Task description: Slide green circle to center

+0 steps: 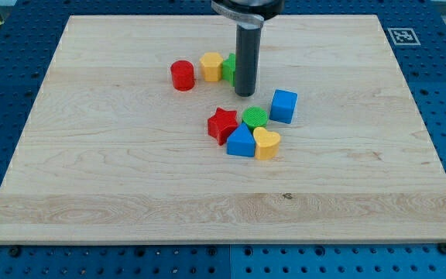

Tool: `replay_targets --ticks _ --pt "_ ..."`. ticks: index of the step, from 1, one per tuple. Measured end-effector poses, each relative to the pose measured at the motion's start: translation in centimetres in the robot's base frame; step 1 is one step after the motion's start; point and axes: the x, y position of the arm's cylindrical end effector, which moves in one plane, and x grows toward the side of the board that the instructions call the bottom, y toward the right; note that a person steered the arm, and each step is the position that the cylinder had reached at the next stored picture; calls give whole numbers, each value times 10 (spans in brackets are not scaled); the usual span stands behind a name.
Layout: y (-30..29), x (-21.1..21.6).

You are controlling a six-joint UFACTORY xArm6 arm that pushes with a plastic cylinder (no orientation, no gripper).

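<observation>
The green circle [255, 117] lies near the board's middle, in a tight cluster with a red star [222, 124] at its left, a blue block [240, 142] and a yellow heart [266, 143] below it, and a blue cube [283, 105] at its right. My tip [245, 94] stands on the board just above the green circle, a small gap away from it. The rod hides most of a second green block [228, 68] behind it.
A red cylinder [182, 75] and a yellow block [210, 67] lie toward the view's top, left of the rod. The wooden board [114, 170] rests on a blue perforated table. A marker tag [403, 36] sits at the top right.
</observation>
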Motion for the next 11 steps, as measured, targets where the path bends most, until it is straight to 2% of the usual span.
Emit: replay_targets --ticks 2,4,6,8,11 --pt "-8 35" --pt "-13 43" --pt "-13 87" --pt "33 81" --pt "33 77"
